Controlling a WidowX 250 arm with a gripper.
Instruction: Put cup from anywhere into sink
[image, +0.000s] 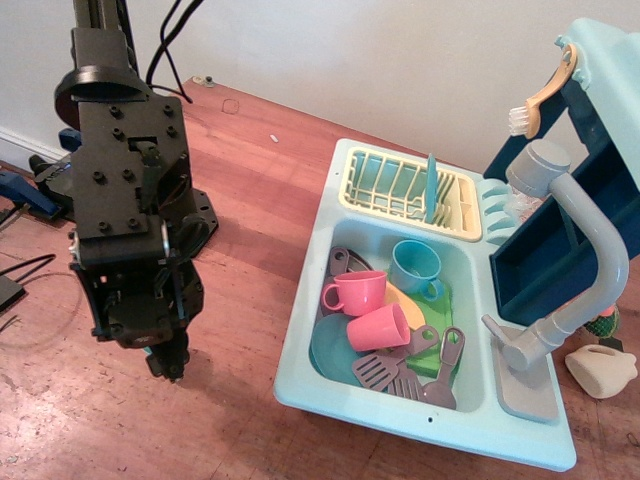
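The small light turquoise cup shows only as a sliver beside my gripper's fingertips; the rest is hidden behind the gripper. The pale aqua sink (300, 375) stands at the right, with a deep basin, a grey curved faucet (585, 260) and a pale yellow dish rack (405, 190) behind the basin. My black gripper (167, 362) hangs at the left, pointing down just above the wooden table, well left of the sink. Its fingertips are seen edge-on as one dark narrow tip. I cannot tell whether they are open or shut, and nothing shows between them.
The basin holds two pink cups (358, 292), a dusty-blue mug with a handle (415, 265), a teal plate (330, 350), grey spatulas (385, 375) and green and orange pieces. A dark blue shelf unit (545, 250) stands at the right, with a brush (540, 100) hanging. Cables lie at the far left.
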